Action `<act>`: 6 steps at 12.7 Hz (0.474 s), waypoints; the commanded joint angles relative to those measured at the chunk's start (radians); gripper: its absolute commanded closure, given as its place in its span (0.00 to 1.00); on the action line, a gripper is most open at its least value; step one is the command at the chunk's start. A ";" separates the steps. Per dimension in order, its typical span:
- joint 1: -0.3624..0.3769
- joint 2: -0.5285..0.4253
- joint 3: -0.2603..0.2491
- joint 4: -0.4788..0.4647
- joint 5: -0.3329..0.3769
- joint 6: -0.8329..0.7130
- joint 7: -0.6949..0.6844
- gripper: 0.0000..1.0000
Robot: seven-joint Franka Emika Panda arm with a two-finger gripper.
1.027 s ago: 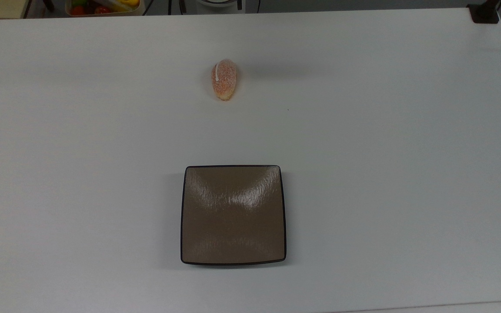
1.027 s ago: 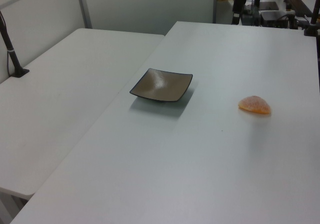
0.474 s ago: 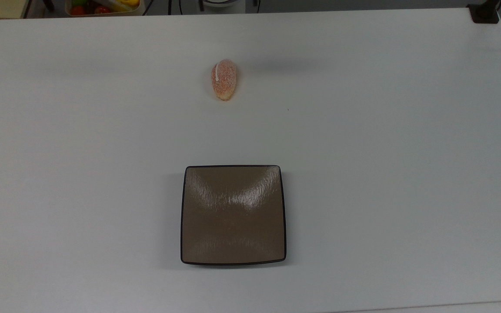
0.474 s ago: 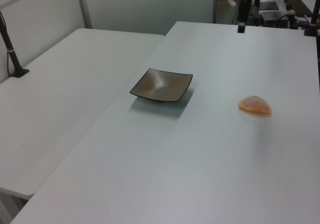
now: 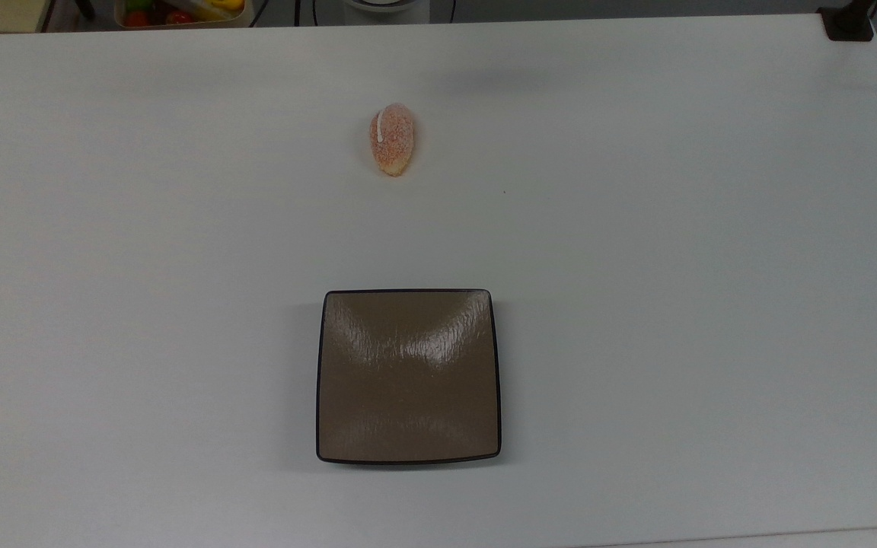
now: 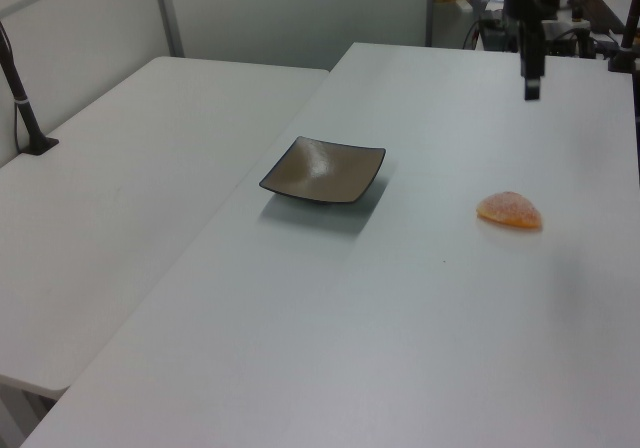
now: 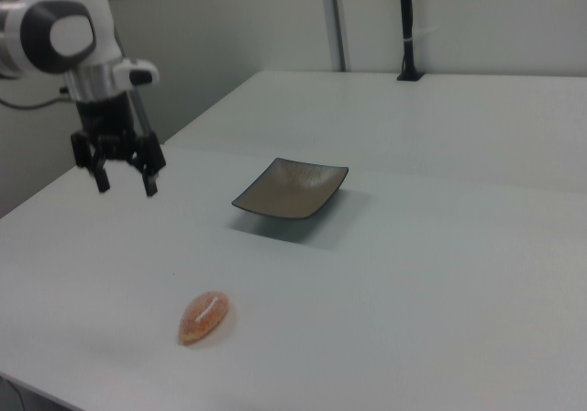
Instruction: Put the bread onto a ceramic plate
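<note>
Claw clear of bread, plate bare

The gripper (image 7: 126, 183) hung above the table (image 7: 413, 283) with fingers apart, holding nothing; the bread (image 7: 204, 316) lay on the table nearer in the right view, well apart from the ceramic plate (image 7: 291, 189)

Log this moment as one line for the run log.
hand open, in air, holding nothing | bread on table, untouched | ceramic plate bare | bread apart from plate

white table (image 5: 636, 266) | on it: bread (image 5: 392, 139), ceramic plate (image 5: 408, 377), well apart
</note>
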 commanded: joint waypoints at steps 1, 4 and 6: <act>0.011 -0.032 -0.009 -0.164 0.003 0.016 -0.007 0.00; 0.007 -0.018 -0.007 -0.235 -0.023 0.031 -0.007 0.00; 0.007 -0.016 -0.007 -0.295 -0.035 0.100 -0.007 0.00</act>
